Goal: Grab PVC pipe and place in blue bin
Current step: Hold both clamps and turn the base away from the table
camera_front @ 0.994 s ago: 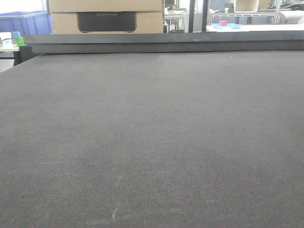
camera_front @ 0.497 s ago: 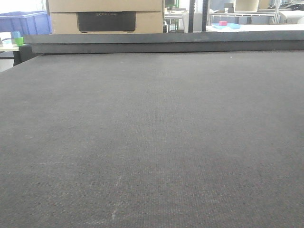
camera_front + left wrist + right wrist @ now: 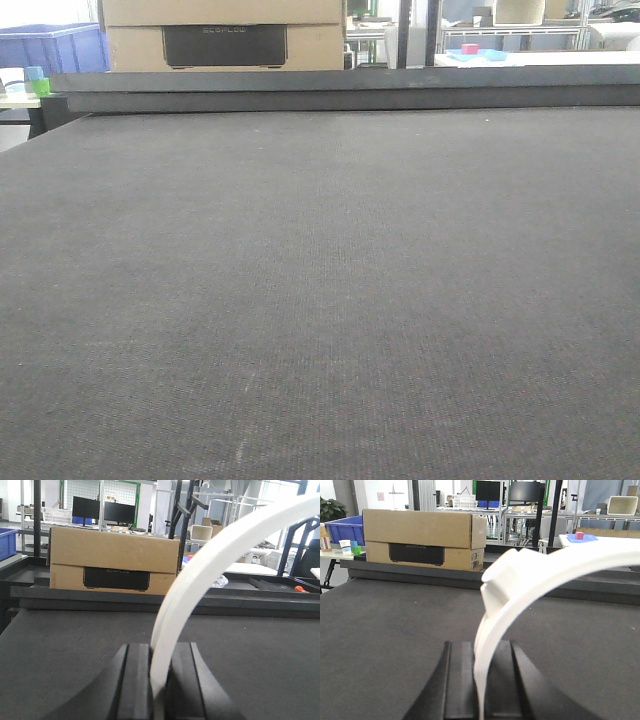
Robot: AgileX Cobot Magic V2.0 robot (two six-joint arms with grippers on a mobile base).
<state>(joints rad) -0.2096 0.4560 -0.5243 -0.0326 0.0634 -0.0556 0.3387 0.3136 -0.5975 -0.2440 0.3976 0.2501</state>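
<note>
Found pipe (image 3: 200, 575) clenched in left pincer (image 3: 157, 680), held over table (image 3: 320, 300). Found white pipe clenched in right pincer (image 3: 480, 680) too; couldn't tell if same piece. Judged grab done, drop into bin (image 3: 341, 527) past far-left table edge pending.

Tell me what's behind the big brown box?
Behind the cardboard box you can see a white basket and dark monitors, showing above its top. The box itself hides anything lower down behind it.
</note>
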